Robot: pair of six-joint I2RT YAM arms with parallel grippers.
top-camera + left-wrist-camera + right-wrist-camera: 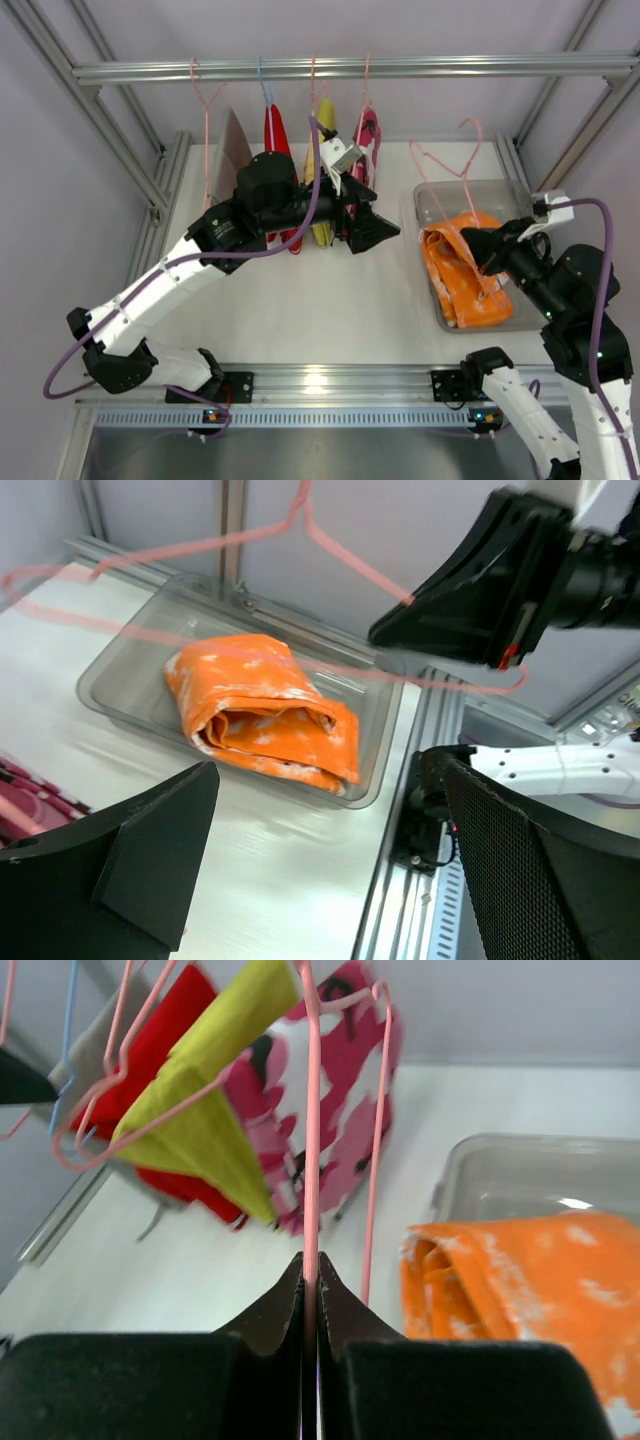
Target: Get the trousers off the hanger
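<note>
The orange trousers with white blotches (462,272) lie bunched in a clear tray (500,195) at the right, off any hanger. My right gripper (482,245) hovers over them, shut on the wire of a bare pink hanger (312,1160). The pink camouflage trousers (345,1080) hang on another pink hanger from the back rail (350,68). My left gripper (362,212) sits mid-table in front of the hanging clothes, open and with nothing between its fingers (150,850). In the left wrist view the orange trousers (265,715) lie folded in the tray (130,645).
A yellow garment (215,1080), a red one (276,135) and a brown one (236,145) hang on the same rail, left of the camouflage pair. Aluminium frame posts (110,120) stand on both sides. The table's metal front rail (330,385) runs between the arm bases.
</note>
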